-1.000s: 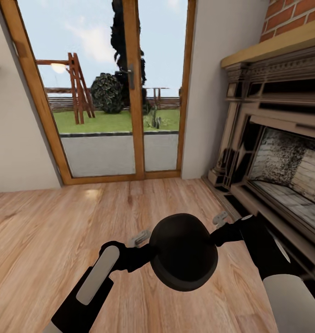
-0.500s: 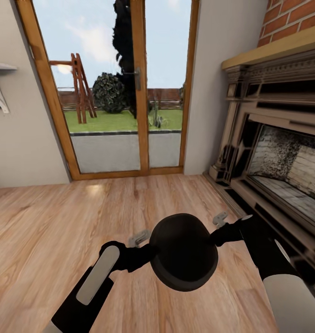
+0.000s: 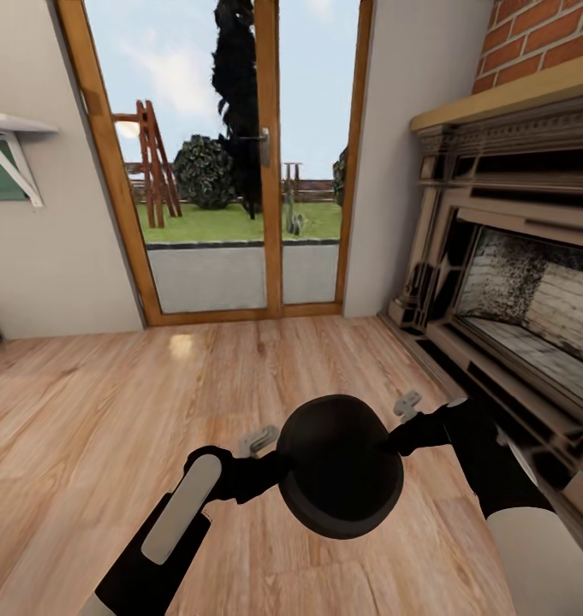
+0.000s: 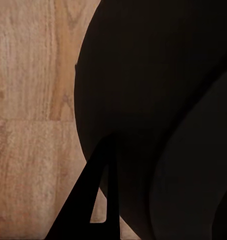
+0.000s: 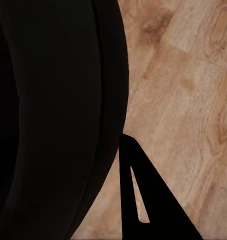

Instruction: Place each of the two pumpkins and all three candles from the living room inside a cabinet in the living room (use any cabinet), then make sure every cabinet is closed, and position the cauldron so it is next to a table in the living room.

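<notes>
The black cauldron [image 3: 340,466] is hanging in mid-air over the wooden floor [image 3: 86,428], carried between the robot's two arms in front of its trunk. The left hand [image 3: 270,462] is pressing against the cauldron's left side and the right hand [image 3: 398,441] against its right side; how wide each hand's fingers are standing cannot be told, since the pot's round body is covering them. In the left wrist view, the cauldron's dark wall [image 4: 158,100] is lying close against the camera, with one dark finger [image 4: 86,205] showing over the floor planks. In the right wrist view, the pot's curved side [image 5: 58,110] is likewise lying close, with one finger [image 5: 143,200] showing beside it. Ahead, a wood-framed glazed door [image 3: 240,162] is giving onto a lawn with a tree. To the right, the dark carved fireplace [image 3: 514,282] is standing beneath a red brick chimney breast [image 3: 548,34]. A white bracketed shelf [image 3: 13,137] is sitting on the left wall.
</notes>
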